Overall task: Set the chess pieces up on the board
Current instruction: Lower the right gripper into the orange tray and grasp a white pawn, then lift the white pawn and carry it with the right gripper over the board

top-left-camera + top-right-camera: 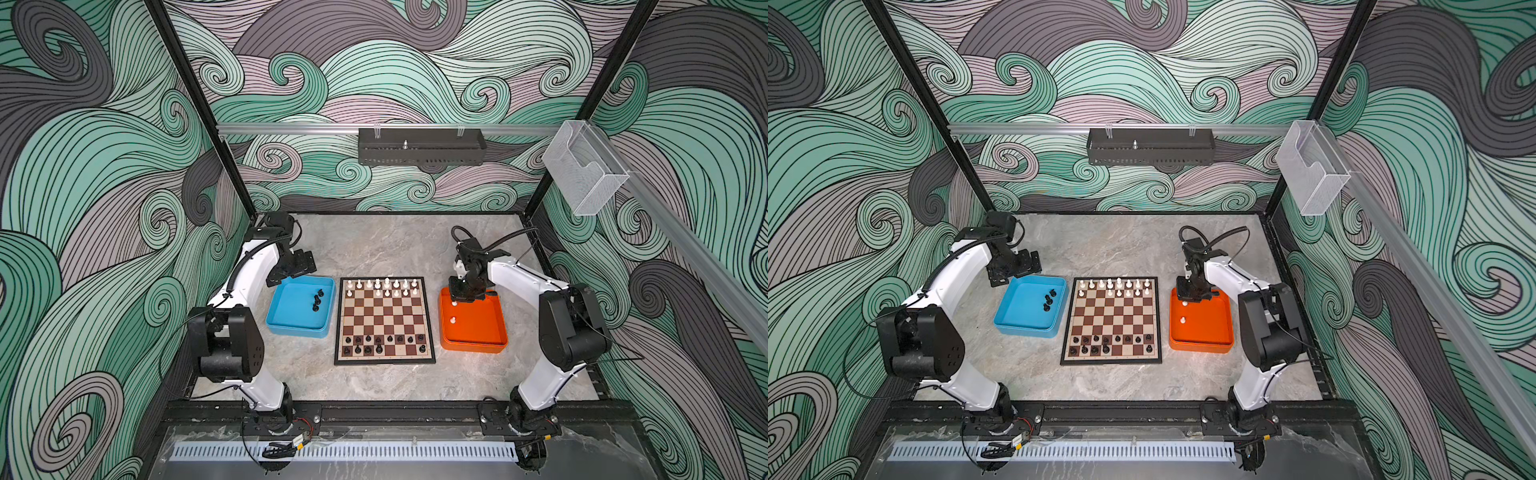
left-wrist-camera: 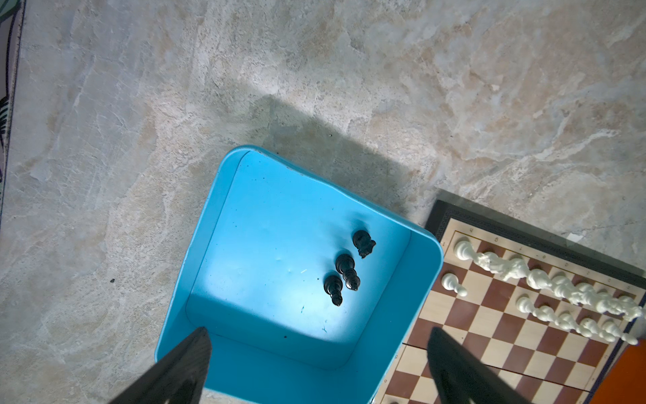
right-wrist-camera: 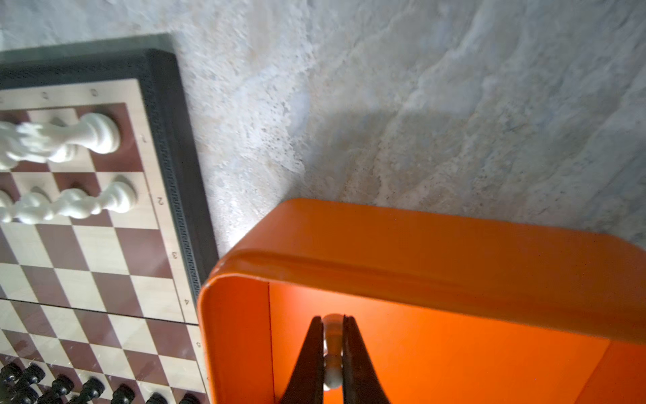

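The board (image 1: 384,320) (image 1: 1113,320) lies mid-table. White chess pieces (image 1: 386,286) stand on its far two rows and black ones (image 1: 378,345) stand on its near two rows. Three black pieces (image 2: 344,269) (image 1: 317,299) lie in the blue tray (image 2: 265,245). My left gripper (image 2: 318,332) (image 1: 289,277) hangs open and empty over that tray's far corner. Down inside the orange tray (image 3: 454,349), my right gripper (image 3: 332,320) (image 1: 457,300) is shut on a small white piece (image 3: 332,353). I cannot tell whether this piece is lifted off the tray floor. Another white piece (image 1: 453,320) stands loose in the tray.
The blue tray (image 1: 291,307) sits left of the board and the orange tray (image 1: 478,328) right of it, both close to it. The marble tabletop (image 1: 374,245) stretches behind the board. A black rail (image 1: 395,411) runs along the front.
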You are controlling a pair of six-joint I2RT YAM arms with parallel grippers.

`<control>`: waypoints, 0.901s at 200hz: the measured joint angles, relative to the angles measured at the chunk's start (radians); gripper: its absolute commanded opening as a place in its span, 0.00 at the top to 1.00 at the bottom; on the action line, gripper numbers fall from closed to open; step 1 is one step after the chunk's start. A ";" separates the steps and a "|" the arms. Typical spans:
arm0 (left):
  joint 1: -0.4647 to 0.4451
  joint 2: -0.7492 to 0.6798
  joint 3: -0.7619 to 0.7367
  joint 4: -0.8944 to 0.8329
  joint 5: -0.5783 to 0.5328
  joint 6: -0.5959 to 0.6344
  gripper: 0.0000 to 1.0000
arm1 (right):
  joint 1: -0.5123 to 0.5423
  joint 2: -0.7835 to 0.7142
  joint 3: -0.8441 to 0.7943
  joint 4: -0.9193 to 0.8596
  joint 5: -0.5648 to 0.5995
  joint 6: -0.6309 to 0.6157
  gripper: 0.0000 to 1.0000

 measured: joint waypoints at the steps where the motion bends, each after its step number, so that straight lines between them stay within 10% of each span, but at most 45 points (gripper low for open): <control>1: 0.000 0.000 0.000 0.000 0.000 0.000 0.01 | 0.000 -0.001 0.001 0.000 0.000 0.000 0.89; 180: 0.046 0.085 -0.006 0.106 0.001 0.010 0.01 | 0.439 0.364 0.669 -0.137 0.024 0.029 0.89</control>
